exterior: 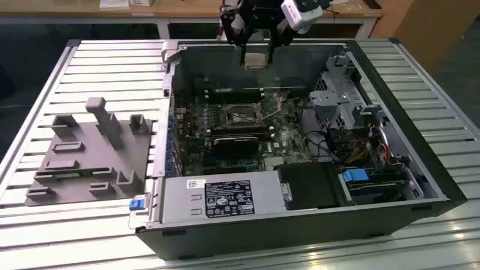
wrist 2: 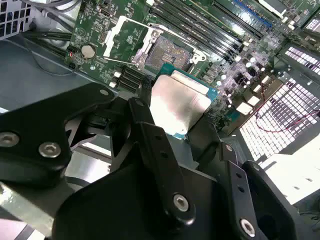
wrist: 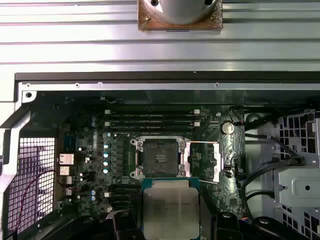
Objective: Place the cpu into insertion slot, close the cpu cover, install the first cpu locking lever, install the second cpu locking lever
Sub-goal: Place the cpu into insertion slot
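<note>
One of four steps is under way and none is showing as finished: the arm's gripper (exterior: 255,49) is holding the cpu (exterior: 255,61) high over the open computer case (exterior: 300,230), fingers (wrist 2: 146,116) narrowed onto two opposite edges of the chip, metal top facing the wrist cameras. In the exterior view the chip is hanging at about twelve o'clock from the insertion slot (exterior: 241,115), well apart from it and nowhere touching the green motherboard (exterior: 191,132). In both wrist views the slot (wrist: 159,159) is lying bare, its dark centre uncovered, while the cpu cover (wrist: 188,161) is lying swung open just beside it, flat over the board and not over the socket. The locking levers are too thin to make out for certain; judging by the open cover, neither is fastened. Seating the chip, closing the cover and setting both levers all appear to be outstanding. The grey power supply (exterior: 217,197) is sitting at six o'clock from the slot in the exterior view, and a grey fixture block (exterior: 82,157) is resting at nine o'clock on the slatted table (exterior: 112,62).
</note>
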Available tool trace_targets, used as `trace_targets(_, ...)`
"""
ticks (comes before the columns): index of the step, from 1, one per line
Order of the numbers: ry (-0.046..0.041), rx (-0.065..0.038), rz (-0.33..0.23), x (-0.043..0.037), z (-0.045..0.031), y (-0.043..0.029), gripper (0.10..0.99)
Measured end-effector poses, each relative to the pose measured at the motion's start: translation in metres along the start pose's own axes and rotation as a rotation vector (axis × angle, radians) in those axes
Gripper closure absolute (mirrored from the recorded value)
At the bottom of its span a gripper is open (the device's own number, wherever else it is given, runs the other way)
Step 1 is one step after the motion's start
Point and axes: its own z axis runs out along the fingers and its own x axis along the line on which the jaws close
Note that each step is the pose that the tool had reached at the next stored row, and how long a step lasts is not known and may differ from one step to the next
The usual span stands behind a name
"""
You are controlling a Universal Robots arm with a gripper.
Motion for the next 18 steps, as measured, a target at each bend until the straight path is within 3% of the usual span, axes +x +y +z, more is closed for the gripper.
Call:
trace_targets(13,0.0,0.0,0.0,0.0,0.0002,0.0,0.545)
trace_targets(18,-0.0002,0.0,0.0,0.0,0.007,-0.0006,0.545)
